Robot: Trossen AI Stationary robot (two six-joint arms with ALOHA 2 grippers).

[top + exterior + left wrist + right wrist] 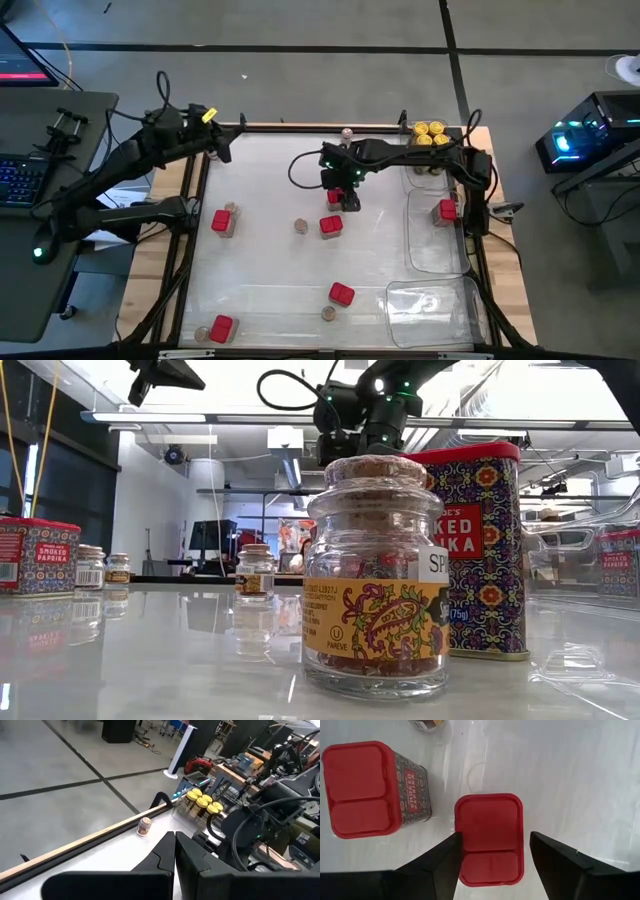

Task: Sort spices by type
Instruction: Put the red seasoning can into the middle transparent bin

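Directly beneath the right gripper (492, 852), mid-worktop, a red paprika tin (489, 839) is seen between the spread fingers, ungripped, its long axis along the gap; the left gripper (174, 851) is parked shut, empty.

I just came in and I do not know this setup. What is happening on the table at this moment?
A two-armed robot is sorting spice containers. The right gripper hangs open directly over a red tin near the table's middle, one finger on each side, not closed on it. Another red paprika tin stands next to it. Several yellow-lidded jars are already grouped at the far right corner, and one red tin sits in a clear tray. The left gripper waits shut by the far left edge.
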